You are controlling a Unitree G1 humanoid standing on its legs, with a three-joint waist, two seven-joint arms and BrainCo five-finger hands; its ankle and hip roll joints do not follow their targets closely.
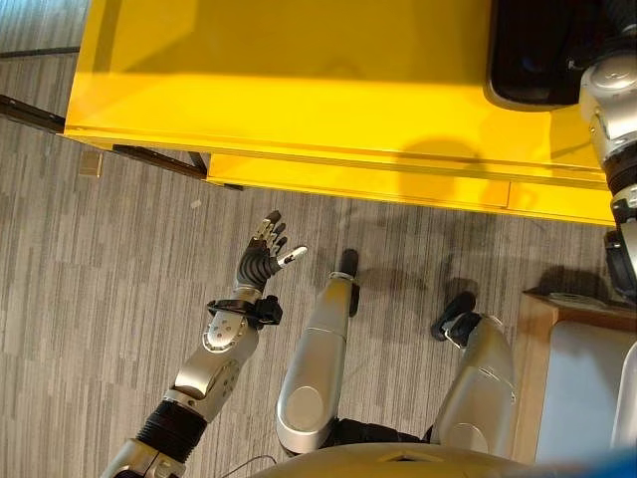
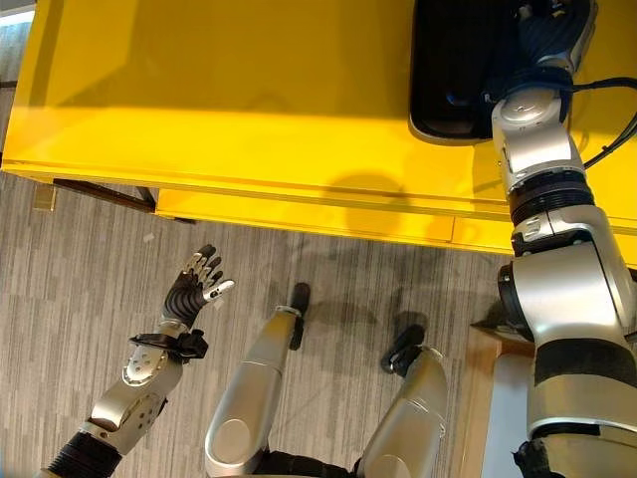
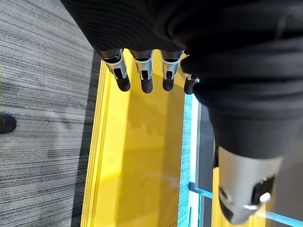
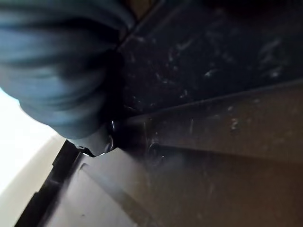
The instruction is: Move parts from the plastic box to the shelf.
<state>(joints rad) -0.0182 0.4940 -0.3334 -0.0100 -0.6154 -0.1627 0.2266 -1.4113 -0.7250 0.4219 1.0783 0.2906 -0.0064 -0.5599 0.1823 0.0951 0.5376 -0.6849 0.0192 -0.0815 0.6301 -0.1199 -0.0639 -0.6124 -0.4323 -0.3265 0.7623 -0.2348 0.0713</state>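
I have the right hand [image 2: 542, 30] reaching down into the black plastic box [image 2: 450, 70] that sits on the far right of the bright yellow table top [image 2: 229, 90], since that box is where the parts are meant to come from. From the right wrist view I see dark scuffed inner walls and a floor of the box close up, but I cannot tell whether its fingers are spread or closed round anything, and I cannot make out any part inside. My left hand [image 1: 267, 254] hangs near me on the left, over the grey striped floor [image 1: 90, 299], fingers straight and relaxed, holding nothing; I judge it is kept clear while the right works.
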